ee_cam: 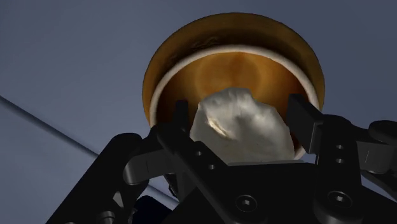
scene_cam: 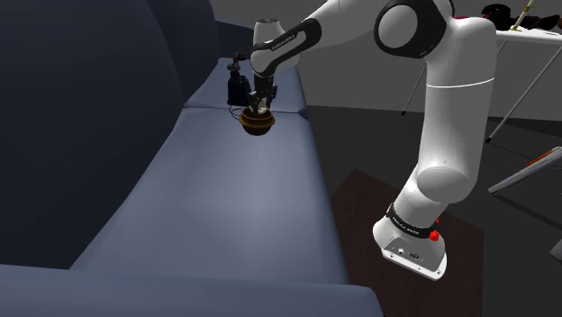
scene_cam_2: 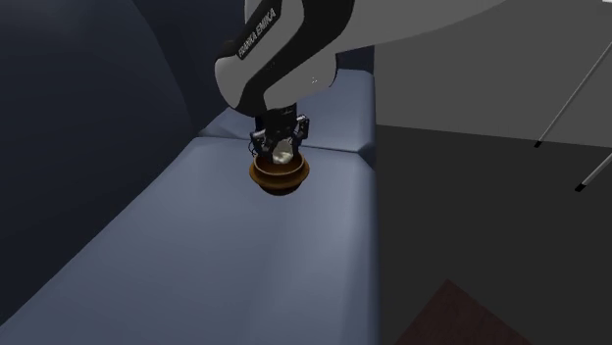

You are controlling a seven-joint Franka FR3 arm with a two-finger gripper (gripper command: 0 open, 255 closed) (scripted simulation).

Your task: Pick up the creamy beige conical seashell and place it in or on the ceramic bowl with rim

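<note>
Over the brown bowl [ee_cam: 167, 69] at the far end of the sofa seat [scene_cam: 234, 207], my gripper [ee_cam: 242, 118] is open around the pale seashell [ee_cam: 245, 130]; I reckon the release is done.

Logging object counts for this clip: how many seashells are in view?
1. The pale seashell is loose between the open fingers, in the brown bowl on the sofa seat. Others may be hidden behind the arm.

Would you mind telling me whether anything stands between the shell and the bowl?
Nothing visible does: the shell, let go by the gripper, is in the open mouth of the bowl.
</note>
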